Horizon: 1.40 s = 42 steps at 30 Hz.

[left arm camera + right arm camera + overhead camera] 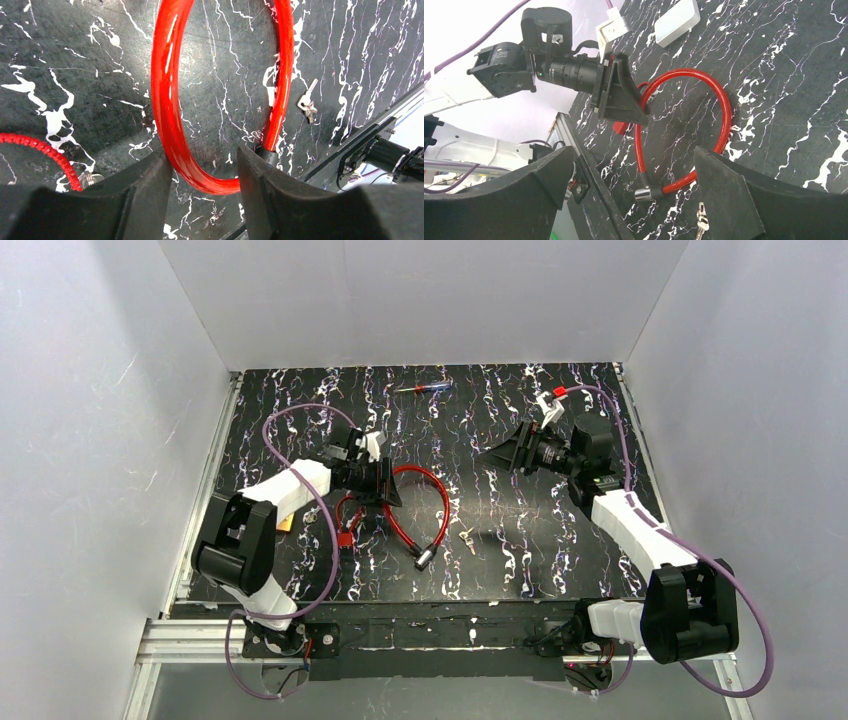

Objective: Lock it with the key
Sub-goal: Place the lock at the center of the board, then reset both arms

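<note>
A red cable lock (437, 502) lies looped on the black marbled table, its metal lock head (425, 558) at the near end. A small silver key (467, 537) rests just right of the lock head. My left gripper (388, 487) is low over the loop's left side. In the left wrist view its jaws (202, 167) stand apart around the cable (167, 100), which touches the left finger and is not clamped; the key (306, 104) lies beyond. My right gripper (508, 454) hovers open and empty, looking at the lock head (642, 194) and key (700, 219).
A thin red coiled cord (346, 518) with a red tag lies under the left gripper. A blue and red pen-like tool (420, 388) lies at the table's far edge. A white box (676, 22) sits behind the left arm. White walls enclose three sides.
</note>
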Available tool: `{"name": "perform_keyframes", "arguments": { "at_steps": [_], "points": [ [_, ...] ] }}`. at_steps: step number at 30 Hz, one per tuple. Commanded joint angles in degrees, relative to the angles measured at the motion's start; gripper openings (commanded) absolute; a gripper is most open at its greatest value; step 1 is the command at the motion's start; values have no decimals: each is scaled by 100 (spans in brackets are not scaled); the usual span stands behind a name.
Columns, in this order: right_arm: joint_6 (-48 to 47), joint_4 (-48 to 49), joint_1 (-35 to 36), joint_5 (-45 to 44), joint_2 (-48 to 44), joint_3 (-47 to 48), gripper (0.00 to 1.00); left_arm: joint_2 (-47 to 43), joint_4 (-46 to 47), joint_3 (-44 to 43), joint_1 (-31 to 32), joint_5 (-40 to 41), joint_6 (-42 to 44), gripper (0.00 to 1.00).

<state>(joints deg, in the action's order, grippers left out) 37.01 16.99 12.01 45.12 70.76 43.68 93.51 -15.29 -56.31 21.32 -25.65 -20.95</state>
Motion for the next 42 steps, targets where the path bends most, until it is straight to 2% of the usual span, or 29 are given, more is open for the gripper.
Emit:
{"name": "perform_keyframes", "arguments": {
  "at_steps": [1,4,8,12,13,15,16,18,20,22,24,25,28,42],
  "points": [
    [-300,-129,-40,-68,-56,368,98,-123,-324,-357,-19,104,285,51],
    [-340,-156,-65,-72,-41,394,98,-213,-470,-494,-16,157,418,56],
    [-531,-391,-138,-90,0,482,98,-392,-757,-860,-17,315,740,70],
    [-807,-741,-361,-4,47,619,98,-654,-1297,-1228,-19,578,1075,95],
    [-920,-853,-441,18,43,662,98,-702,-1507,-1361,-41,627,1149,98],
    [-1246,-1273,-676,55,17,765,98,-769,-2090,-1775,-230,386,1247,98],
    [-1580,-1654,-950,156,30,917,98,-830,-2628,-2104,-538,137,1367,98],
    [-2476,-2879,-1533,211,94,1208,98,-1200,-3098,-2226,-1495,-293,1594,98],
    [-3776,-3998,-1794,-245,129,1521,98,-1484,-3193,-2134,-2715,-758,1657,98],
    [-4222,-4127,-1824,-657,87,1410,98,-1612,-3139,-1967,-3292,-1164,1840,98],
    [-4587,-4137,-1863,-941,161,1210,98,-1768,-3255,-1753,-3342,-501,2304,98],
    [-4674,-3845,-1894,-1014,233,945,98,-1932,-3251,-1408,-3340,-240,2494,98],
    [-4668,-3482,-1895,-1051,438,622,98,-2176,-2844,-833,-3350,76,2431,98],
    [-4680,-3502,-1895,-997,415,490,98,-2029,-2717,-690,-3346,230,2252,98]
  ]
}}
